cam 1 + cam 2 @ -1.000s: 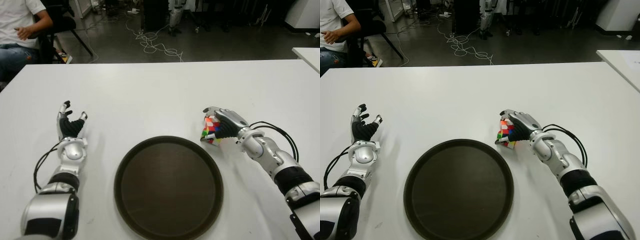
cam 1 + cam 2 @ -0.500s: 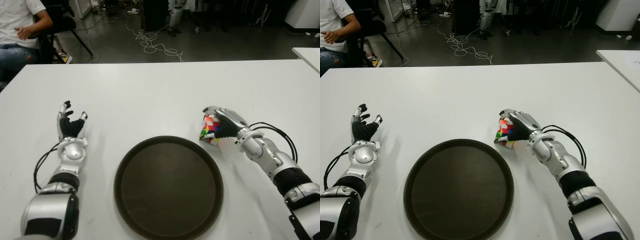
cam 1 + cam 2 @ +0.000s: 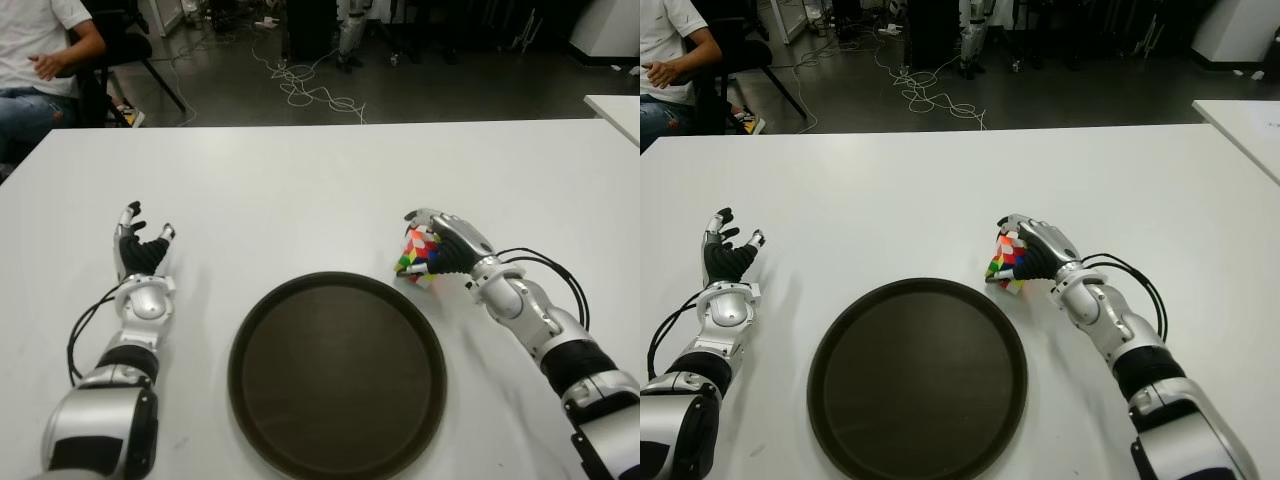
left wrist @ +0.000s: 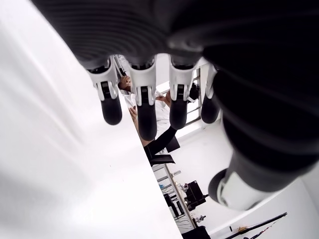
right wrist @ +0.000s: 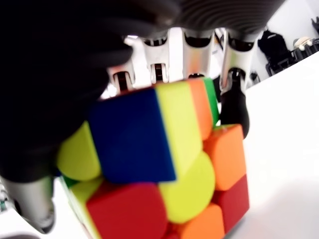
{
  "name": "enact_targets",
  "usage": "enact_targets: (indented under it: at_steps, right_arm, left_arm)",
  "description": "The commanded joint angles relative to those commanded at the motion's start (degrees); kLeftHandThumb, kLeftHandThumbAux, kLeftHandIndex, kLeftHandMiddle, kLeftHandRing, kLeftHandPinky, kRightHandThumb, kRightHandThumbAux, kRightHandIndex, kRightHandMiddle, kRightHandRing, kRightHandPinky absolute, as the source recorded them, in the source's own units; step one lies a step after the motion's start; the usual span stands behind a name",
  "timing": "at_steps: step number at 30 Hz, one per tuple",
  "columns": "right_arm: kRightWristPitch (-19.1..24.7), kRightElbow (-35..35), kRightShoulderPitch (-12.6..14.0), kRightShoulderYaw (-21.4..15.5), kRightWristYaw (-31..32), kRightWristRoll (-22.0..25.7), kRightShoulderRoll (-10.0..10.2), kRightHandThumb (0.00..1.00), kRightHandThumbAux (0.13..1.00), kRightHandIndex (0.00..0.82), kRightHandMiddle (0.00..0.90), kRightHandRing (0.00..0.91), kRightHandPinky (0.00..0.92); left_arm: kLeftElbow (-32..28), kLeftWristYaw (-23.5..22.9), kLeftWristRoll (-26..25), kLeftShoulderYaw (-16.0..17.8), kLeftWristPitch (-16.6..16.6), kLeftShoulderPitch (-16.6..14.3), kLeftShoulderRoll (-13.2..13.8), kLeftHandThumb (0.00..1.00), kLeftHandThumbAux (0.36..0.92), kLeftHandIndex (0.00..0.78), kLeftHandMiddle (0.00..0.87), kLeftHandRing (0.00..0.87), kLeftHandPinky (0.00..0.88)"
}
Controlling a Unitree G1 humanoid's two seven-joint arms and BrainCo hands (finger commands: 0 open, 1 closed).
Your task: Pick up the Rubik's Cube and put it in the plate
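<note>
White tabletop is carrying one dark round plate, lying empty. Right hand is clenching one Rubik's Cube just beside the plate's rim. Left hand is idling, fingers relaxed, left of the plate.

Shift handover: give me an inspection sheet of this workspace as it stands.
Surface: white table.
Job's things: cube tilted in the right hand, just outside the plate's far right rim; plate holds nothing.
Clutter: nothing seen.
Hands: right hand shut on cube; left hand open, left of plate.
Cables: black leads by both forearms; loose cords on floor.
Surroundings: seated person at far left; second table at right.
</note>
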Motion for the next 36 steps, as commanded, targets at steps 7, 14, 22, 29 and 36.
enact_targets:
  at_steps: [7, 14, 22, 29, 36]
  right_arm:
    - [-3.2, 2.5, -0.3, -1.5, -3.2, 1.5, 1.6, 0.624, 0.710, 0.757, 0.871, 0.863, 0.862]
    - [-4.2, 4.2, -0.5, -4.3, -1.3, 6.0, 3.8, 0.776, 0.686, 0.784, 0.885, 0.873, 0.877]
    - [-0.6, 3.1, -0.4, -5.7, -0.7, 7.4, 5.3, 0.858, 0.667, 0.802, 0.890, 0.876, 0.877]
    - [1.2, 1.6, 0.1, -5.9, -1.1, 7.1, 5.9, 0.874, 0.669, 0.799, 0.890, 0.876, 0.878]
    - [2.2, 0.4, 0.5, -6.3, -0.3, 7.7, 6.4, 0.878, 0.668, 0.791, 0.885, 0.873, 0.878]
  left_arm:
    - [0.1, -0.4, -0.3, 0.2, 0.0, -0.1, 0.0, 0.053, 0.744, 0.138, 0.145, 0.146, 0.128]
    - [0.2, -0.1, -0.1, 0.1, 0.5, -0.2, 0.0, 0.042, 0.724, 0.122, 0.142, 0.143, 0.117]
    - [0.2, -0.4, -0.4, 0.3, 0.4, -0.2, 0.0, 0.085, 0.741, 0.124, 0.149, 0.151, 0.136]
    - [0.1, -0.5, -0.3, 0.3, 0.0, -0.1, 0.0, 0.090, 0.739, 0.131, 0.146, 0.150, 0.137]
    - [0.0, -0.7, -0.5, 0.4, -0.2, 0.0, -0.1, 0.075, 0.734, 0.122, 0.140, 0.140, 0.119]
